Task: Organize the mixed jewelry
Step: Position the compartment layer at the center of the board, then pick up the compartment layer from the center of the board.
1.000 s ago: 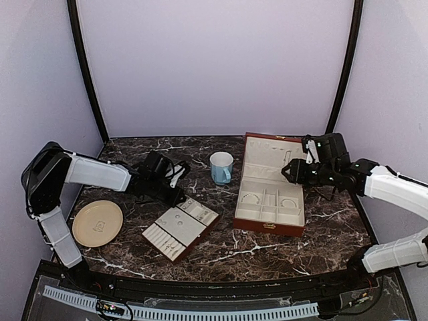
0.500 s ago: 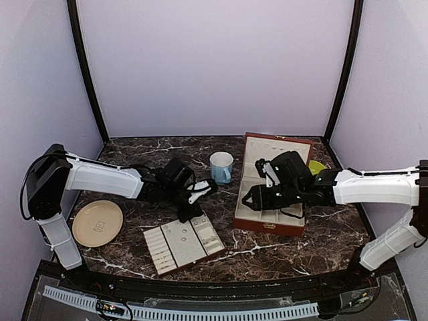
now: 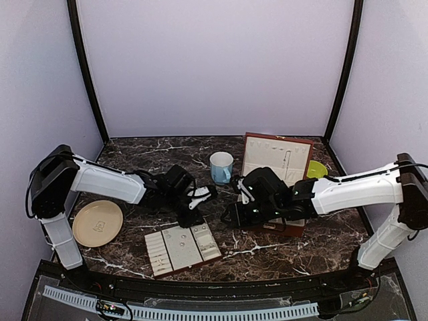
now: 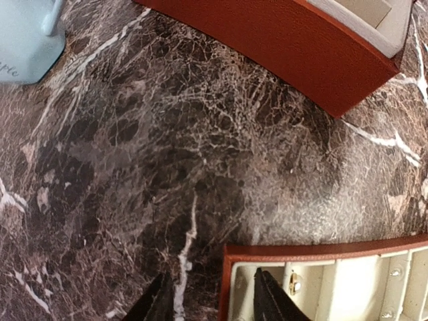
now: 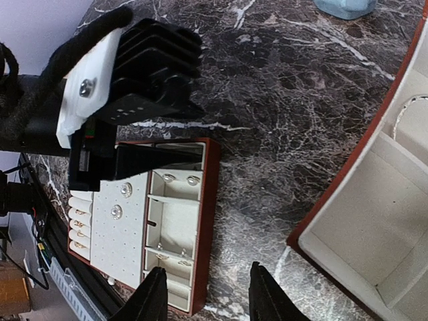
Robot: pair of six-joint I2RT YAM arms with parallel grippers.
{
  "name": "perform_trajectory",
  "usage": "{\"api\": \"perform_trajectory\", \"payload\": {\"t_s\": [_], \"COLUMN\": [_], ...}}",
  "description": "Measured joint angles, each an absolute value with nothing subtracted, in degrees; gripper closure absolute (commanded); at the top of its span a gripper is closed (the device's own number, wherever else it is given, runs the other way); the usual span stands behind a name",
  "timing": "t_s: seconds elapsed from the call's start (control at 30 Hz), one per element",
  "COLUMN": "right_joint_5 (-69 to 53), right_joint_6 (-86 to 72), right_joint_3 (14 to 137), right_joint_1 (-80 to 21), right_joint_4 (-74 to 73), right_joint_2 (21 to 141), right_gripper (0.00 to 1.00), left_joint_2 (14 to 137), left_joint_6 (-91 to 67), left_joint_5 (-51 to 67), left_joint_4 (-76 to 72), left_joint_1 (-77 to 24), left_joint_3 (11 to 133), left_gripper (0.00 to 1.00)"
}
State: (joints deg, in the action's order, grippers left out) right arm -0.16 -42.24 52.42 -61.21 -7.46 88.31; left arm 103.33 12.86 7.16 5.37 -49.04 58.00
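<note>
tiny silvery metal studs (image 5: 124, 190) lay in the cream slotted tray with red-brown rim (image 4: 321, 249), directly under the left claw (image 4: 212, 304): likely light, stiff, slippery, easy to lose, best pinched from above by the head. left claw stood released, jaws part-open astride the tray's corner rim, gripping nothing. right claw (image 5: 207, 294) hung part-open and empty just beside that tray.

**Centre crowded, room at 5 and 11**

Both arms reach into the middle. The left gripper (image 4: 210, 274) sits astride the rim of the tray (image 5: 210, 221) at 7, with the right gripper (image 5: 207, 267) close beside it. The mug (image 3: 221, 167) blocks 12, the box (image 3: 294, 224) and its upright lid (image 3: 277, 157) block 2, and the plate (image 3: 97, 223) blocks 9. I see bare table (image 3: 334, 234) at 5 and 11.
</note>
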Motion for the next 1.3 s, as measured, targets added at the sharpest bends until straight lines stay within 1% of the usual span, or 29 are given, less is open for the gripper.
{"api": "perform_trajectory", "payload": {"t_s": [0.07,0.17,0.23,0.3,0.37,0.57,0.77,0.9,1.17,1.3], "right_joint_5": [0.6,1.6,1.6,1.5,1.6,2.3,3.6,4.3,5.9,7.6], "right_joint_6": [-42.4,-42.4,-42.7,-43.0,-43.0,-42.5,-42.0,-42.0,-42.2,-42.5], "right_joint_3": [54.2,56.3,56.9,57.2,58.2,64.7,70.1,71.9,76.4,79.0], "right_joint_1": [-62.5,-64.2,-64.9,-65.3,-65.7,-66.4,-66.8,-66.9,-67.6,-67.9], "right_joint_4": [-8.1,-8.8,-8.9,-9.4,-10.4,-14.3,-19.1,-21.7,-25.7,-28.3], "right_joint_2": [89.2,90.5,91.5,92.8,94.7,102.3,108.1,110.4,114.8,116.2], "right_gripper": [0.61,0.61,0.61,0.62,0.64,0.67,0.68,0.69,0.83,0.95], "left_joint_2": [102.2,97.1,91.8,85.6,80.8,71.0,69.0,67.2,66.5,66.4], "left_joint_6": [12.0,9.8,7.6,5.2,2.9,-5.2,-11.3,-12.9,-14.0,-14.3], "left_joint_5": [7.0,6.9,7.1,7.2,6.0,4.2,8.4,11.7,16.8,18.1], "left_joint_4": [3.5,0.5,-1.7,-3.6,-4.8,-5.1,-2.1,-0.7,0.1,-0.3], "left_joint_1": [-49.0,-47.8,-45.4,-41.4,-38.0,-33.8,-26.4,-23.8,-23.3,-23.1], "left_joint_3": [56.1,51.1,47.0,43.1,41.0,40.1,43.1,44.1,45.1,45.1], "left_gripper": [0.48,0.43,0.42,0.38,0.33,0.32,0.31,0.31,0.32,0.33]}}
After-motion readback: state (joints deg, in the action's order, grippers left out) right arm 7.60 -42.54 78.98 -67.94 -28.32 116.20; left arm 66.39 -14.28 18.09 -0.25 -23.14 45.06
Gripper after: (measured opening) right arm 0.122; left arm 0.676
